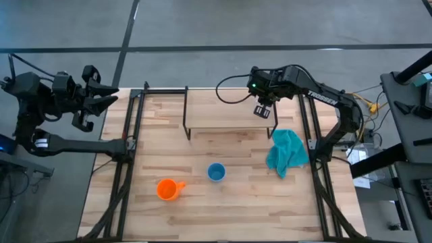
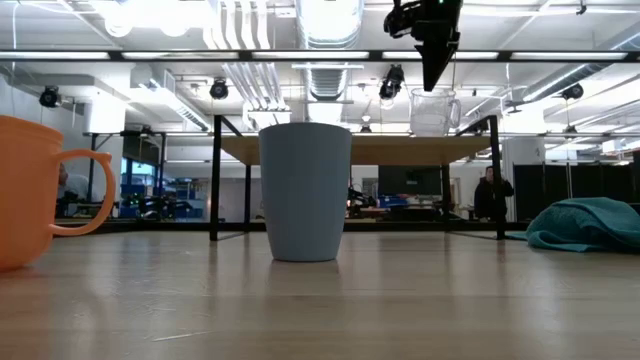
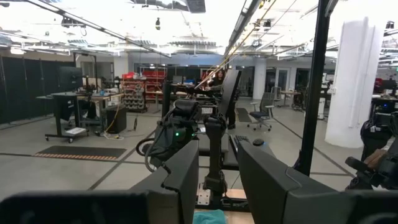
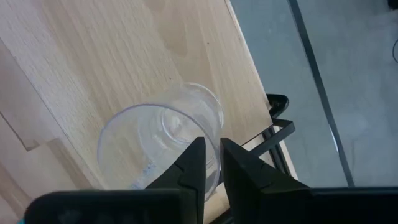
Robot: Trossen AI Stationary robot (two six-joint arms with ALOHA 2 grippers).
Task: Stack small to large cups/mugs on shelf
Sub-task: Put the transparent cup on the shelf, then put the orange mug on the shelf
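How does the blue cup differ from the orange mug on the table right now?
The blue cup is a plain tumbler with no handle; the orange mug has a handle on its side. From above, the blue cup looks narrower than the orange mug. The blue cup stands nearer the shelf; the orange mug sits closer to the table's front edge. Both stand upright, apart and ungripped.

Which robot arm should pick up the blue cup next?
Probably the right. Its tool is over the shelf, pinching the rim of the clear cup, nearer the blue cup. The left tool waits off the table's edge.
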